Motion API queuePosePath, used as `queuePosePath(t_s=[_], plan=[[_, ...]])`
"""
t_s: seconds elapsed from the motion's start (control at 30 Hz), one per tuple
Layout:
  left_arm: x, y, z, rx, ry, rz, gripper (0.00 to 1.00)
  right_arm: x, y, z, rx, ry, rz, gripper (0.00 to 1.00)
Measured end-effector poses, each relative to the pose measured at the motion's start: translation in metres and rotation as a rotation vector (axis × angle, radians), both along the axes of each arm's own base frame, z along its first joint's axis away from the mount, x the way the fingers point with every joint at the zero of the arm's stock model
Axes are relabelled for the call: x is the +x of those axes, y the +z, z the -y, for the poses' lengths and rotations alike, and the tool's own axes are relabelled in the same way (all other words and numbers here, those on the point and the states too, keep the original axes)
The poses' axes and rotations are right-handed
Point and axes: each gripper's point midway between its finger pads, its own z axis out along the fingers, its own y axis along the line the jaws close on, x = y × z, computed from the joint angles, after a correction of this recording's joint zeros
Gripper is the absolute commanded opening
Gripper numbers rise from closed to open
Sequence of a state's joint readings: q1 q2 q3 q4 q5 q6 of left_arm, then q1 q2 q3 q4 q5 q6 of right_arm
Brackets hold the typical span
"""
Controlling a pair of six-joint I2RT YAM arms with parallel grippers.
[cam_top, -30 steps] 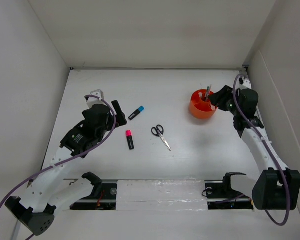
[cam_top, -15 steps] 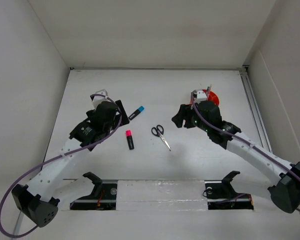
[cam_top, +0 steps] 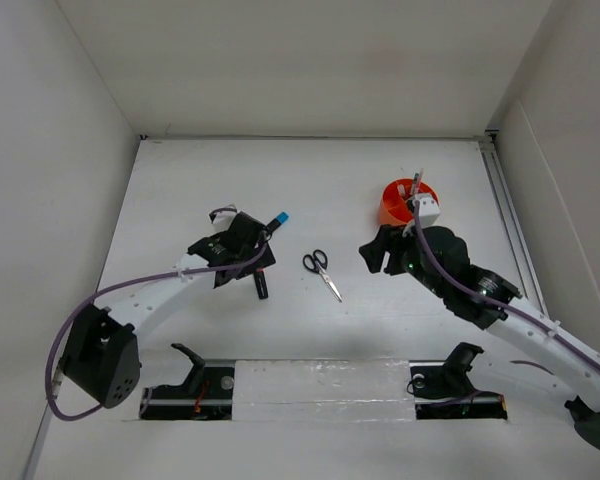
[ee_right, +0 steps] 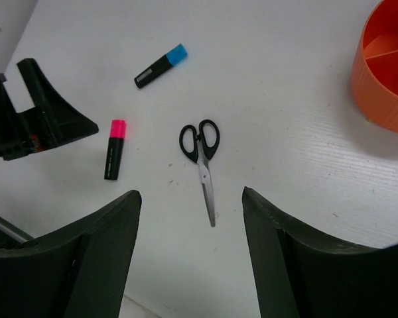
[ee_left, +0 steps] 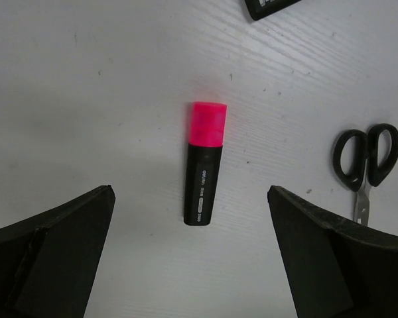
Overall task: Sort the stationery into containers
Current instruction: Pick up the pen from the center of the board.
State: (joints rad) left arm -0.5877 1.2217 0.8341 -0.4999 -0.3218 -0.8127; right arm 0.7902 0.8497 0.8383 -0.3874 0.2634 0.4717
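The pink-and-black highlighter lies flat on the white table, straight ahead between the fingers of my open, empty left gripper, which hovers above it; in the top view this gripper partly covers the highlighter. The black-handled scissors lie shut ahead of my open, empty right gripper, seen in the top view to the right of the scissors. The blue-capped marker lies behind the highlighter. The orange tub with dividers stands behind the right gripper, with thin pens standing in it.
White walls close the table at the left, back and right. A metal rail with two black mounts runs along the near edge. The left gripper's fingers show in the right wrist view beside the highlighter.
The right arm has left the tub and swung down and left to face the scissors. The left arm has come down until its gripper is over the highlighter.
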Motion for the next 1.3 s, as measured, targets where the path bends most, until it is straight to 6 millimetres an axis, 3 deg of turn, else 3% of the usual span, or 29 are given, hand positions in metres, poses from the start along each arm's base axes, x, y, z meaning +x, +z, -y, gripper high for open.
queuePosePath(t_s=[0.17,0.67,0.8,1.2,1.3], plan=[[0.004,-0.022,0.005,0.009,0.015,-0.043,1.0,-0.008,0.007,-0.001,0.02,0.013,0.015,0.69],[0.022,-0.057,0.01,0.087,0.042,-0.112,0.98,-0.016,-0.01,-0.01,0.003,0.056,-0.021,0.69],[0.026,-0.061,0.008,0.111,0.051,-0.114,0.88,-0.019,-0.01,-0.013,0.003,0.071,-0.021,0.69],[0.027,-0.073,0.007,0.135,0.054,-0.138,0.86,-0.021,-0.01,-0.014,0.004,0.077,-0.021,0.69],[0.028,-0.073,0.008,0.132,0.054,-0.134,0.81,-0.021,-0.01,-0.014,0.004,0.078,-0.021,0.69]])
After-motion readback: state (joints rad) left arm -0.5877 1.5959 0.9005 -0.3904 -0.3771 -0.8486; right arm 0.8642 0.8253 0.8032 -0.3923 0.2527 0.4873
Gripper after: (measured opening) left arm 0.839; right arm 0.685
